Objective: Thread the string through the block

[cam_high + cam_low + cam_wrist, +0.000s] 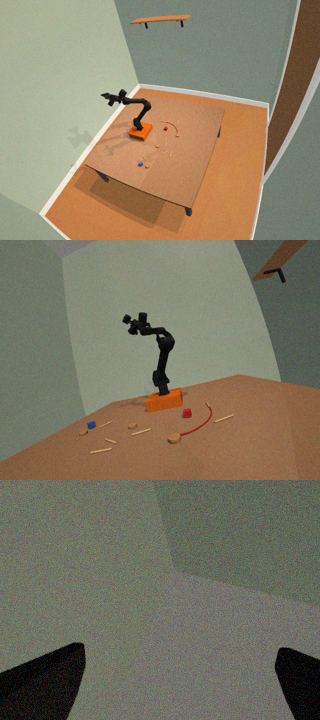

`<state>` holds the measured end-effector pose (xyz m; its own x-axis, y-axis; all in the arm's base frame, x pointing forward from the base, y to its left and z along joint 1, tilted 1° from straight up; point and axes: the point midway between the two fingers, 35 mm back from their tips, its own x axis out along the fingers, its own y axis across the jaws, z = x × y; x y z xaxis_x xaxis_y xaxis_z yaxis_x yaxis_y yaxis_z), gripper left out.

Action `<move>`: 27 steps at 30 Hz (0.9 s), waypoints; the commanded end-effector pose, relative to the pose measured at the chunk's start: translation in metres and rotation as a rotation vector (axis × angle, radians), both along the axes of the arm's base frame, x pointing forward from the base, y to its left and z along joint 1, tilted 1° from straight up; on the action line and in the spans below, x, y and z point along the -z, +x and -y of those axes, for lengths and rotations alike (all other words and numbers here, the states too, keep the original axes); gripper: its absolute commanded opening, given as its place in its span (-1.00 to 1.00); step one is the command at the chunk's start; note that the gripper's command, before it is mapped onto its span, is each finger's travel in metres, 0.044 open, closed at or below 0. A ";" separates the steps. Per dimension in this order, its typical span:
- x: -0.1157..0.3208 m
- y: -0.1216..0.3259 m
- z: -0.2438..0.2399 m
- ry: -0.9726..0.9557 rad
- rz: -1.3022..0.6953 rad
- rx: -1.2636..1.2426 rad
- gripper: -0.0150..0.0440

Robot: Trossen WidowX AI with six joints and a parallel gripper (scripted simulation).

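A red string (175,126) (201,425) runs in a curve from a round wooden button (177,135) (174,438) to a thin stick (162,121) (207,404) on its free end. A small red block (165,128) (187,413) stands just inside the curve; its hole is too small to make out. My gripper (105,99) (128,324) (183,658) is open and empty. It is raised high behind the arm's base, pointing away from the table at the wall. The wrist view shows only wall and ceiling between the fingertips.
A blue cube (140,163) (91,424) and two loose buttons (132,425) (83,432) lie on the table. Several loose sticks lie around them, one (224,418) just beyond the string. The arm stands on an orange base (140,131) (163,401).
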<state>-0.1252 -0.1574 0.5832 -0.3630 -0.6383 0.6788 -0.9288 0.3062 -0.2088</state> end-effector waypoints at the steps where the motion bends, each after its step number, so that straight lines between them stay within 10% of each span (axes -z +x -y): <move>1: 0.000 0.000 0.000 0.000 0.000 0.000 0.95; 12: 0.051 0.025 0.090 0.154 0.268 -0.388 1.00; 27: 0.159 0.192 0.184 0.609 0.614 -0.995 1.00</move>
<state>0.0229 -0.3301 0.4539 0.1765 -0.9655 0.1917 -0.6814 -0.2603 -0.6841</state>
